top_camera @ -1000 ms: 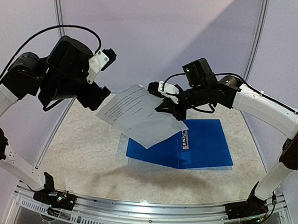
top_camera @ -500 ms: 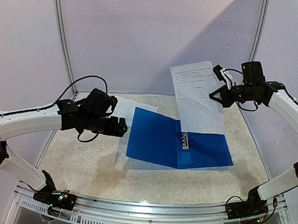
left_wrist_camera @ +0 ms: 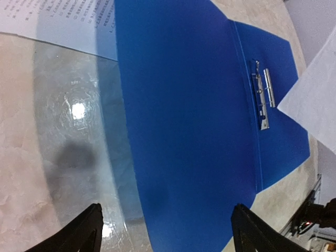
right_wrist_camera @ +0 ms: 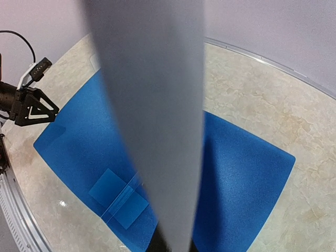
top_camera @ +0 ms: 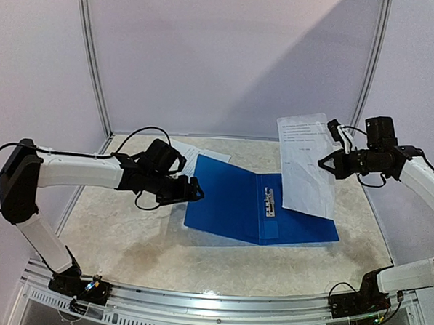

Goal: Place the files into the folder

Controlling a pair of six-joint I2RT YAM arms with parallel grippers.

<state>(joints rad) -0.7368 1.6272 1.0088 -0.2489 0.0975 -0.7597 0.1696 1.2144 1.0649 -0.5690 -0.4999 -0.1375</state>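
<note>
Lilac walls (top_camera: 230, 54) enclose a beige marbled table (top_camera: 126, 238), seen from above. At the centre of the frame the bright blue folder (top_camera: 229, 203) is laid open with its inside upward, so that the metal spine clip (top_camera: 271, 202) is exposed and ready to receive paper. At the right of the frame the right gripper (top_camera: 332, 163) is raised above the table, its jaws pressed together on the right edge of a hanging file (top_camera: 304, 167), a white printed sheet. The sheet is held nearly upright with its lower edge over the folder's right half, apparently so that it can be lowered onto that side. Left of centre the left gripper (top_camera: 195, 193) is held low at the edge of the left cover, perhaps to keep it flat. Its jaws are spread wide and nothing is gripped; contact with the cover cannot be made out. A lying file (top_camera: 190, 155) is seen flat on the table at the folder's upper left corner, partly overlapped by the cover.
</note>
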